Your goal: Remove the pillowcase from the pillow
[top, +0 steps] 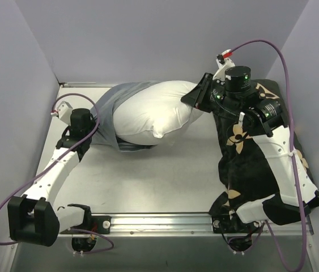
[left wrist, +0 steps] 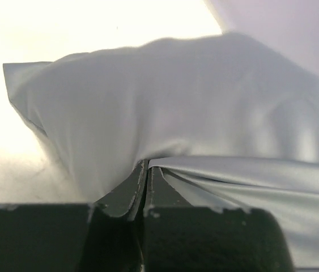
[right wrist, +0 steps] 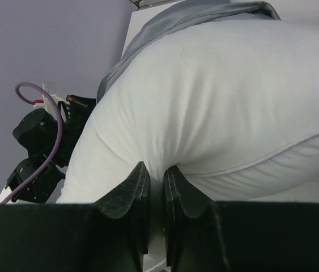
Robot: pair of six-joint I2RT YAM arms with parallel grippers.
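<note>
1. A plump, plain white pillow (top: 159,110) is held up over the pale metal desk (top: 165,175). It is toward twelve o'clock from the desk's middle, with its length running from nine to three.
2. The wrinkled grey-blue cloth pillowcase (top: 109,113) covers only the pillow's nine o'clock end and is bunched up there. The rest of the pillow is bare.
3. The left claw (left wrist: 147,170) is at that nine o'clock end. Its fingers are pressed together with a fold of the grey-blue cloth pinched between them.
4. The right claw (right wrist: 156,173) is at the pillow's three o'clock end. Its fingers are nearly closed and nip a pucker of the white pillow fabric.
5. A black cushion with tan flower motifs (top: 244,164) lies along the three o'clock side of the desk. It is under the right arm (top: 278,153), and its far end is close to the pillow.
</note>
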